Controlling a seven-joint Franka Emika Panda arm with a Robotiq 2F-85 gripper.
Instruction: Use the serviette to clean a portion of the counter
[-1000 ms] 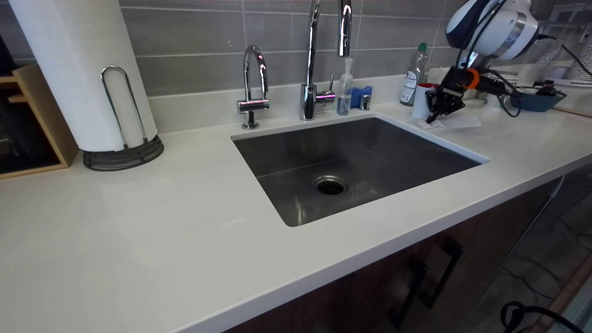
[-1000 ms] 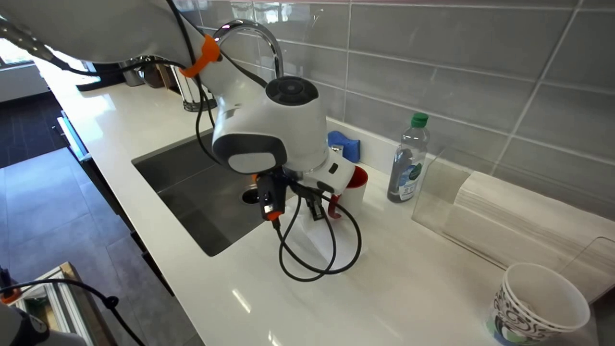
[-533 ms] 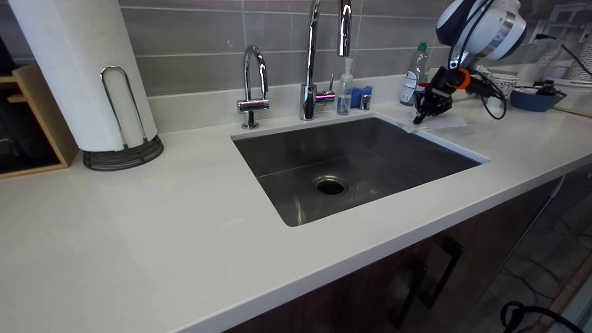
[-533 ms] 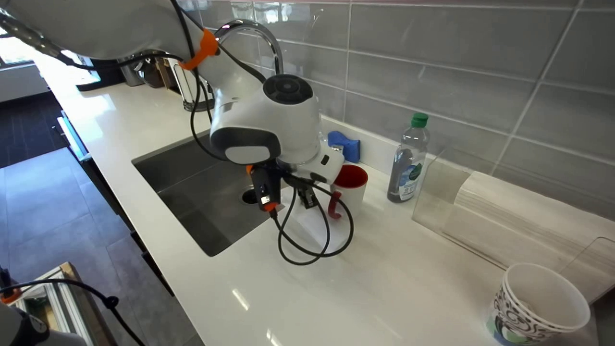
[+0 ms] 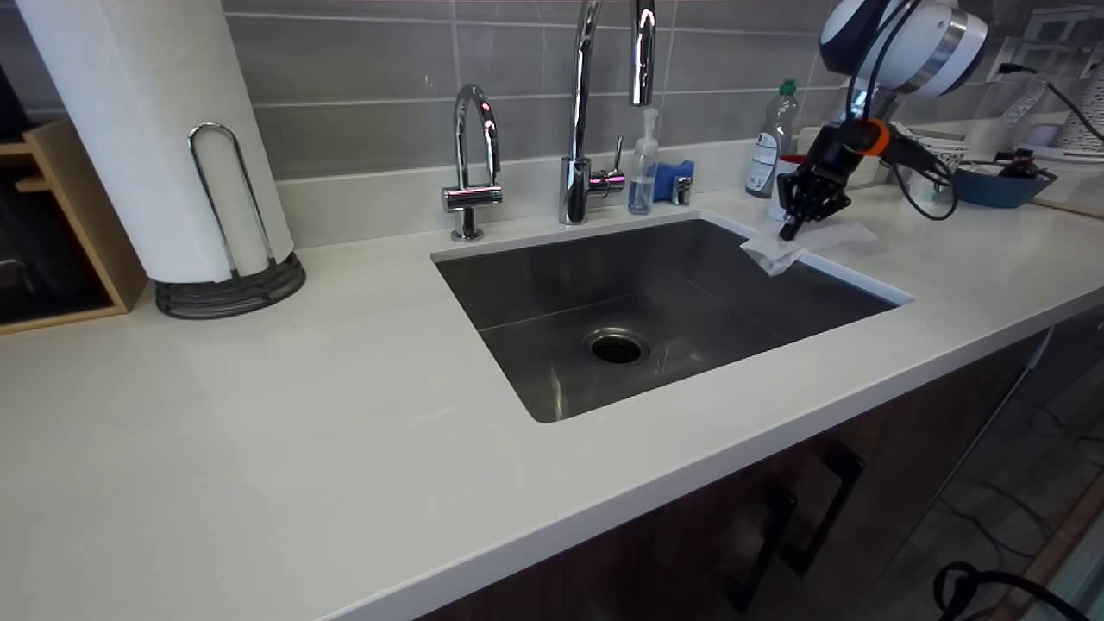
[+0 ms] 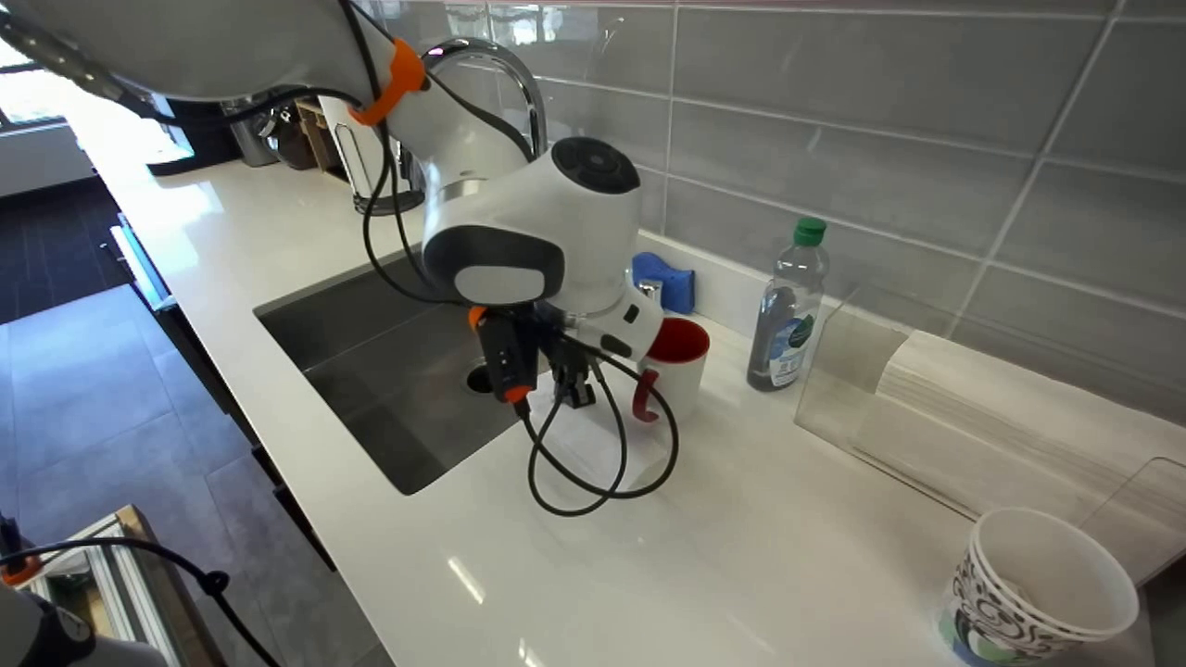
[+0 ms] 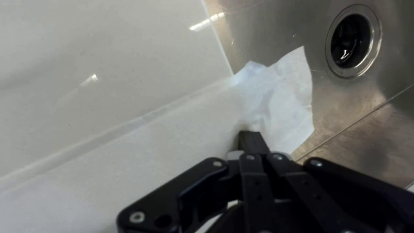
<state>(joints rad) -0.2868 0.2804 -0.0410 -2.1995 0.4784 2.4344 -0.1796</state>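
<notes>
The jaws are clenched together, their fingertips touching the serviette; whether a fold of the paper is pinched between them, I cannot tell. The serviette lies mostly on the table, right at the edge of the steel sink, and its crumpled end reaches out over the basin, where the wrist view also shows the round drain with a glint in its dark opening. Just beside the paper stands a white mug, red inside, with a red handle. Behind the sink, a pump bottle holds bluish liquid in its lower part, and a see-through bottle with a green cap stands upright near the mug in both exterior views. In an exterior view, a clear holder carries a thick stack of white sheets, and near it a patterned cup has something small and pale inside, too unclear to name. A blue bowl farther along holds dark objects; at the opposite end of the table, beside a paper towel roll, a wooden cubby contains dark shapes that are hard to make out.
</notes>
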